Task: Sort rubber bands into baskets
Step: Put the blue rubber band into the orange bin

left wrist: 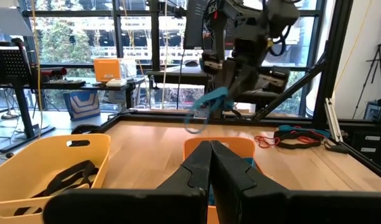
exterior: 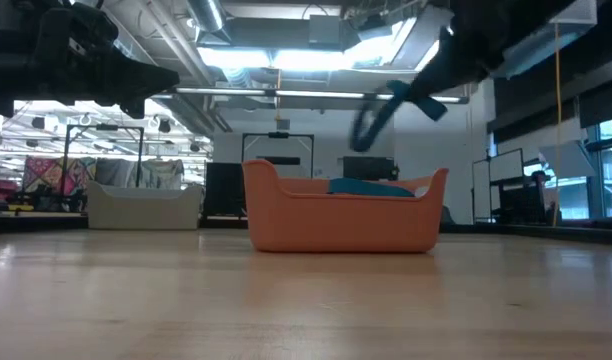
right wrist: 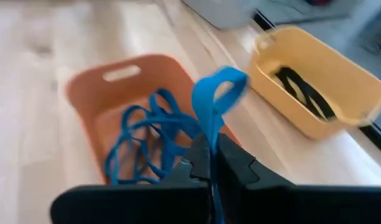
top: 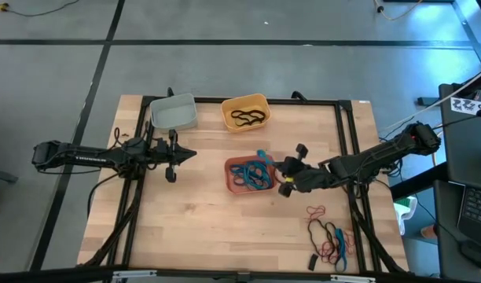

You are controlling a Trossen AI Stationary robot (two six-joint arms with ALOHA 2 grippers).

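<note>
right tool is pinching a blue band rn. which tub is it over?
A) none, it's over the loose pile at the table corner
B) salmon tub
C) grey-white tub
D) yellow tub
B: the right tool, shut on a blue rubber band, hangs at the edge of the salmon tub, which already holds blue bands; the yellow tub with its black bands sits apart.

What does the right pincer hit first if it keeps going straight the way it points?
Likely the salmon basket: the right pincer, shut on a blue rubber band, points over its rim toward the blue bands inside. Depth is unclear, so it may pass above.
</note>
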